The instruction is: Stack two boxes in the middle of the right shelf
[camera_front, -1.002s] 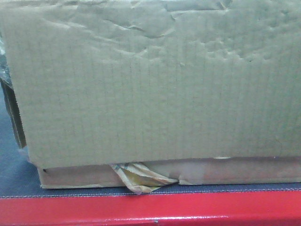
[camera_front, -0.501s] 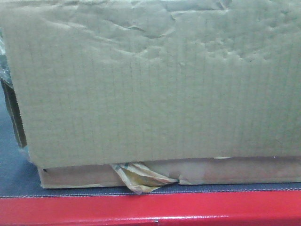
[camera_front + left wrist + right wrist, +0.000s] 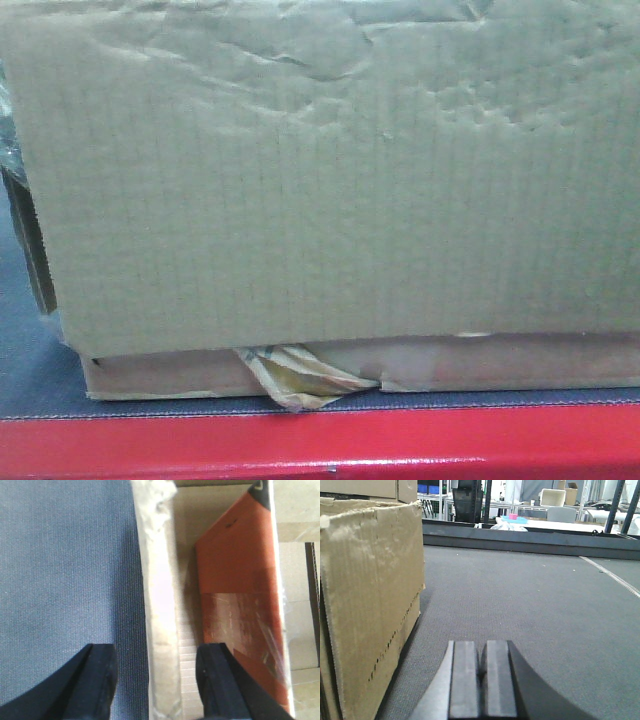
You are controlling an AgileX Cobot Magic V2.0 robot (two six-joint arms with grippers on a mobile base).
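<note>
A plain brown cardboard box (image 3: 320, 200) is being shown filling almost the whole front view, standing on the grey mat (image 3: 30, 380) of the bench close to its red front edge (image 3: 320, 445), with a yellowish scrap of tape (image 3: 300, 380) hanging out at the bottom of its front face. In the left wrist view the left gripper (image 3: 156, 667) is being held wide open, its two black fingers (image 3: 97, 680) being kept well apart on either side of the box's pale upright wall (image 3: 160, 605): one finger is being seen over the mat outside the box, the other inside the box beside an orange-red flat item (image 3: 240, 605) lying within. Whether either finger is touching the wall cannot be told. In the right wrist view the right gripper (image 3: 482, 672) is being held low over the mat with its fingers (image 3: 465, 675) pressed together and nothing between them, while the side of the box (image 3: 370, 605) is being seen near it on its left, apart from the fingers. A second cardboard face (image 3: 360, 487) is being shown just above that box's top edge; whether it is resting on it cannot be told.
</note>
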